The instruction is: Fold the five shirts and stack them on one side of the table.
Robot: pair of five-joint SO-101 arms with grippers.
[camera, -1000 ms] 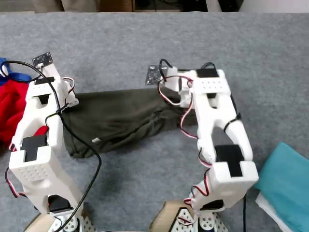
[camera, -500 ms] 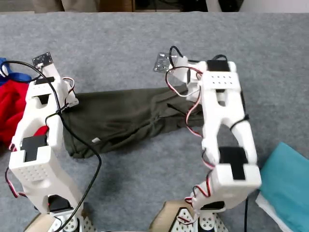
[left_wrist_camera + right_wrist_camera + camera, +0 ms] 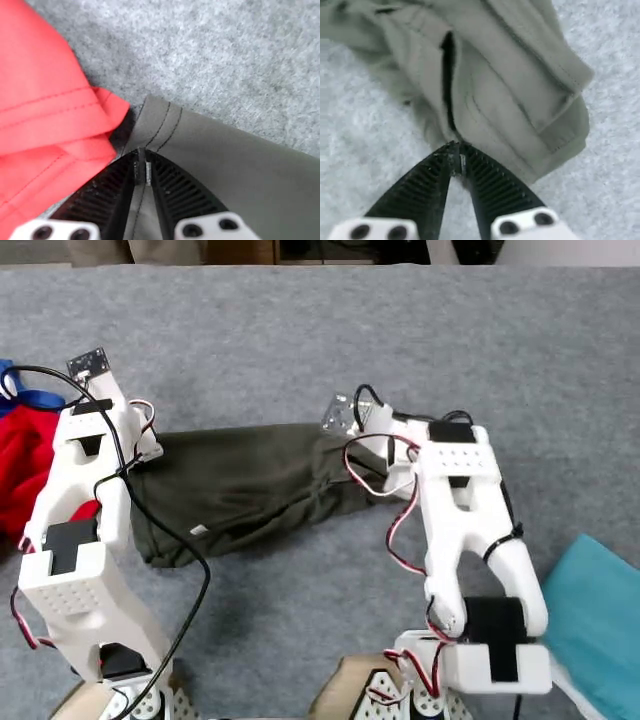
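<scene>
left arm (image 3: 85,510): I rise from my base at the table's near edge on the left side and stretch forward, wrist bent down over the left end of the olive shirt (image 3: 250,485).
left gripper (image 3: 141,165): my fingers (image 3: 115,187) are pressed together on the shirt's stitched hem corner, with the cloth pinched between the tips.
right arm (image 3: 465,520): I reach forward from the near edge, my upper link leaning toward the table's middle, wrist tipped down at the shirt's right end.
right gripper (image 3: 456,160): my fingers are closed tight, the tips nipping the rumpled edge of the shirt just above the grey surface.
olive shirt: it lies across the middle of the table (image 3: 300,330), drawn out lengthwise between my two grippers, creased and bunched at the right end.
red shirt (image 3: 25,465): a heap at the table's left edge, just beside my left arm; in the left wrist view its hem lies right by the olive corner I hold.
teal shirt (image 3: 600,610): at the near right corner, well apart from the olive shirt.
blue fabric (image 3: 22,398): at the left edge, behind the red shirt; I cannot tell what it is.
</scene>
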